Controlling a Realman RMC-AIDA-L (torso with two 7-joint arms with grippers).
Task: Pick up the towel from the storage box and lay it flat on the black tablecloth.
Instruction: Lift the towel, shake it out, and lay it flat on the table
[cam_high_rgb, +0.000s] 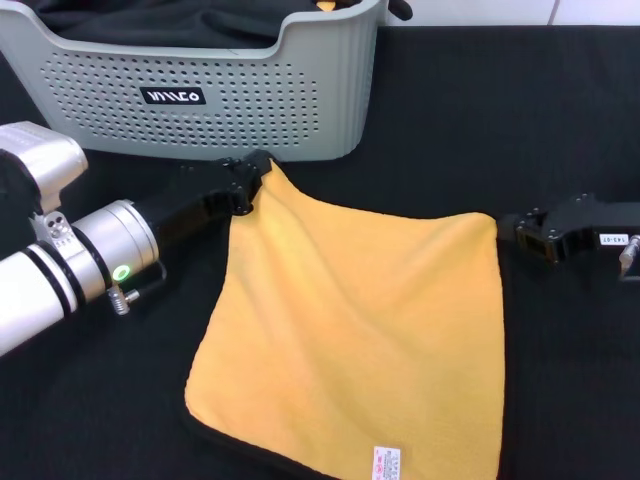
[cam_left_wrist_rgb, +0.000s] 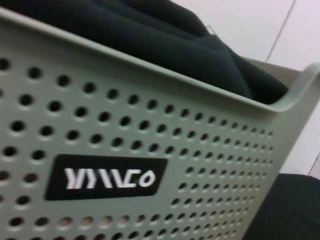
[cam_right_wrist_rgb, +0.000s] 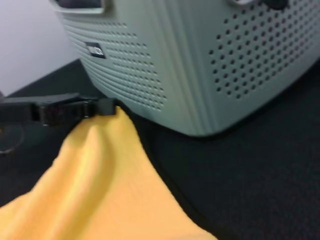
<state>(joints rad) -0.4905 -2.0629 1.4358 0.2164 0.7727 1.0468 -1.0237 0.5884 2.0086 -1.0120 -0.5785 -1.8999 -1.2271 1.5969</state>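
The yellow-orange towel (cam_high_rgb: 350, 320) lies spread on the black tablecloth (cam_high_rgb: 500, 110), in front of the grey storage box (cam_high_rgb: 300, 90). Its white care label (cam_high_rgb: 388, 462) faces up near the front edge. My left gripper (cam_high_rgb: 248, 185) is shut on the towel's far left corner, close to the box wall, and that corner is lifted slightly. In the right wrist view the same left gripper (cam_right_wrist_rgb: 102, 107) pinches the raised corner of the towel (cam_right_wrist_rgb: 105, 180). My right gripper (cam_high_rgb: 508, 228) is shut on the far right corner, low over the cloth.
A rumpled black cloth (cam_high_rgb: 180, 25) fills the storage box (cam_left_wrist_rgb: 200, 150) and shows as dark folds (cam_left_wrist_rgb: 175, 45) above its rim. The box (cam_right_wrist_rgb: 175, 60) stands just behind the towel's far edge. Black tablecloth (cam_right_wrist_rgb: 260, 165) extends to the right of the box.
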